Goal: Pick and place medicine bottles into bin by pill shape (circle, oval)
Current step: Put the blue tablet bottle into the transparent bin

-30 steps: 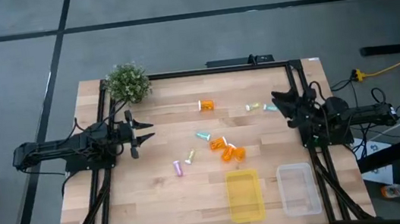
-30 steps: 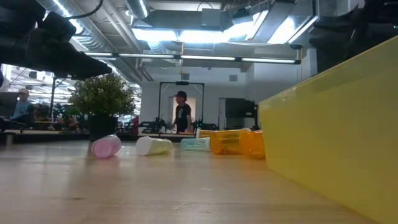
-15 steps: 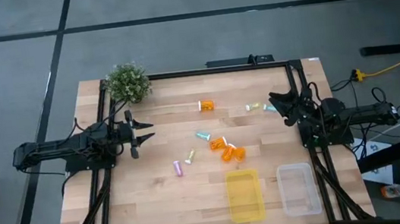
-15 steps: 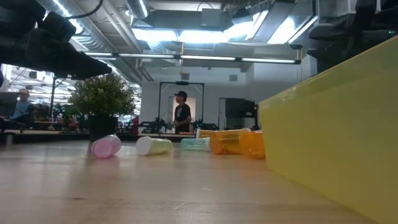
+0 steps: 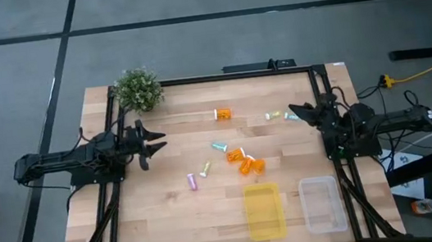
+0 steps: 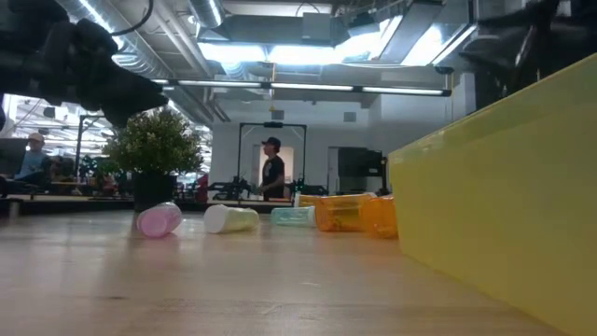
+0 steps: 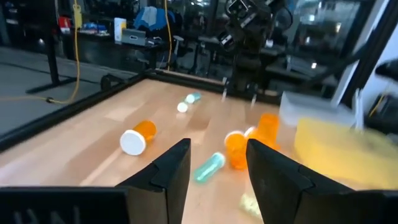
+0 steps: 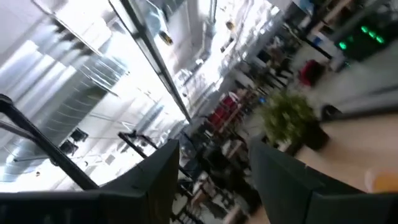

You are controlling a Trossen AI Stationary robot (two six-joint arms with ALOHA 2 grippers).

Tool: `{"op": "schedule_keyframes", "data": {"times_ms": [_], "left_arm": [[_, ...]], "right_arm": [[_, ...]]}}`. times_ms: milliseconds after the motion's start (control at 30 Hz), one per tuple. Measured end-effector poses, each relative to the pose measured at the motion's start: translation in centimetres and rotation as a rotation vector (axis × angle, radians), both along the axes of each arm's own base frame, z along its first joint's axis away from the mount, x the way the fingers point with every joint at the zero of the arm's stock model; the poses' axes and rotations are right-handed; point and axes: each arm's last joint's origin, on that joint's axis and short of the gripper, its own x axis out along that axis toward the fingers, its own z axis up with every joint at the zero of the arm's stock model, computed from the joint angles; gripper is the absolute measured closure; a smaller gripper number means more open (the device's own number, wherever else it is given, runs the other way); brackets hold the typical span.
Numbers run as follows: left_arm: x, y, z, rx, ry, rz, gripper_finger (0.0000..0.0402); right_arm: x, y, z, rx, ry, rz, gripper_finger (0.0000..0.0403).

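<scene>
Orange bottles are clustered mid-table, well apart from both grippers, about midway between them. One more orange bottle lies alone nearer the table's far edge. A teal-capped bottle lies beside the cluster on the left gripper's side, and a yellowish one and a purple-capped one lie farther toward that gripper. Two pale bottles are seen just in front of the right gripper, not touched by it. The right gripper's fingers are spread and nothing is held. The left gripper is held at the table's left side, fingers parted and empty. A yellow bin and a clear bin are set side by side at the near edge. A plant stands at the far left corner.
</scene>
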Motion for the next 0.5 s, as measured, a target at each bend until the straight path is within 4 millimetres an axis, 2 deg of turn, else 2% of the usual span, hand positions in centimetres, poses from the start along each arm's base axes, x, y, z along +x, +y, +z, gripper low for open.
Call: {"op": "schedule_keyframes", "data": {"times_ms": [100,200,333,500], "left_arm": [[0.0,0.0,0.0,-0.058,-0.015,0.002,0.0253],[0.0,0.0,0.0,-0.056,-0.014,0.006,0.0253],[0.0,0.0,0.0,-0.057,-0.015,0.009,0.0253],[0.0,0.0,0.0,-0.057,-0.015,0.009,0.0253]], "right_arm": [[0.7,0.1,3.0,-0.052,0.054,-0.008,0.0206],[2.3,0.1,5.6,-0.073,0.229,-0.011,0.0206],[4.6,0.0,8.2,-0.031,0.585,-0.066,0.0206],[5.6,-0.4,10.6,0.074,1.027,-0.248,0.0206]]}}
